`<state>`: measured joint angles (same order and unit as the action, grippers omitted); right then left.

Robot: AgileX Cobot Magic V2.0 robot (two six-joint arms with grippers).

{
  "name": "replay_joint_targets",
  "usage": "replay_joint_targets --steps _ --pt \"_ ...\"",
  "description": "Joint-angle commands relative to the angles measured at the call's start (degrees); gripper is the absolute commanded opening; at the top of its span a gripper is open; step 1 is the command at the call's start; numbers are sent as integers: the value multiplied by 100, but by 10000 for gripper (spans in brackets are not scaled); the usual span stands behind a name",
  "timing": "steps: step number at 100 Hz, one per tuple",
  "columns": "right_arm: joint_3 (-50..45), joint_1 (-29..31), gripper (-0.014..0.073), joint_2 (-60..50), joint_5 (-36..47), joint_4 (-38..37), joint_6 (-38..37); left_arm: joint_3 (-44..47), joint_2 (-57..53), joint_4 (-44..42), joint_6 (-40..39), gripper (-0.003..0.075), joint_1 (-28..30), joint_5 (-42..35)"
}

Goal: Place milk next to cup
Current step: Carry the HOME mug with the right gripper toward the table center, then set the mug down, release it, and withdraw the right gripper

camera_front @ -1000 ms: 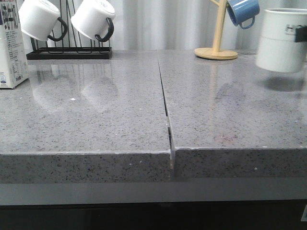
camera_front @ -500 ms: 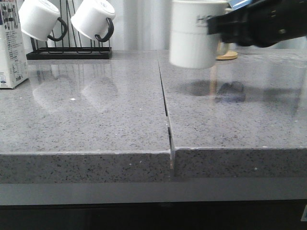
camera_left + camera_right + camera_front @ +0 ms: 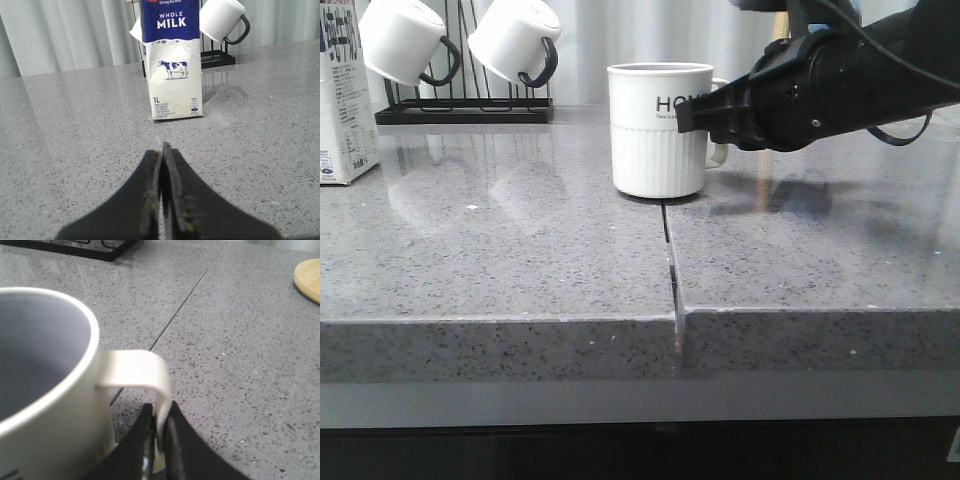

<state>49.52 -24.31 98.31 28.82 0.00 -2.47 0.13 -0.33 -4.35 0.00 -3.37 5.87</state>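
The white "HOME" cup (image 3: 658,130) stands on the grey counter over the centre seam. My right gripper (image 3: 712,118) is shut on the cup's handle (image 3: 159,385), coming in from the right; the grey inside of the cup (image 3: 35,345) fills the near side of the right wrist view. The milk carton (image 3: 344,95) stands upright at the far left edge of the front view, partly cut off. In the left wrist view the milk (image 3: 171,60) stands upright straight ahead of my left gripper (image 3: 162,150), which is shut and empty, well short of the carton.
A black rack (image 3: 465,105) with two rounded white mugs (image 3: 515,40) stands at the back left, just behind the milk. A wooden stand base (image 3: 310,277) lies at the back right. A seam (image 3: 670,255) splits the counter, whose front edge (image 3: 640,320) is near.
My right arm has carried the cup from the right edge, through the air, leftward and down onto the counter's centre seam. The milk and the rack have not moved.
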Motion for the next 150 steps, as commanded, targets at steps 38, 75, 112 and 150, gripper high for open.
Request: replay_joint_targets --steps 38,75,112,150 --pt "-258 10 309 -554 489 36 25 237 -184 45 -45 -21 13 -482" --pt "-1147 15 -19 -2342 -712 36 30 237 -184 45 -45 -21 13 -482" --pt "-1945 15 -69 -4819 -2328 36 30 237 -184 45 -45 -21 13 -482" --pt "-2558 15 -69 -7382 -4014 36 30 237 -184 45 -45 -21 13 -482"
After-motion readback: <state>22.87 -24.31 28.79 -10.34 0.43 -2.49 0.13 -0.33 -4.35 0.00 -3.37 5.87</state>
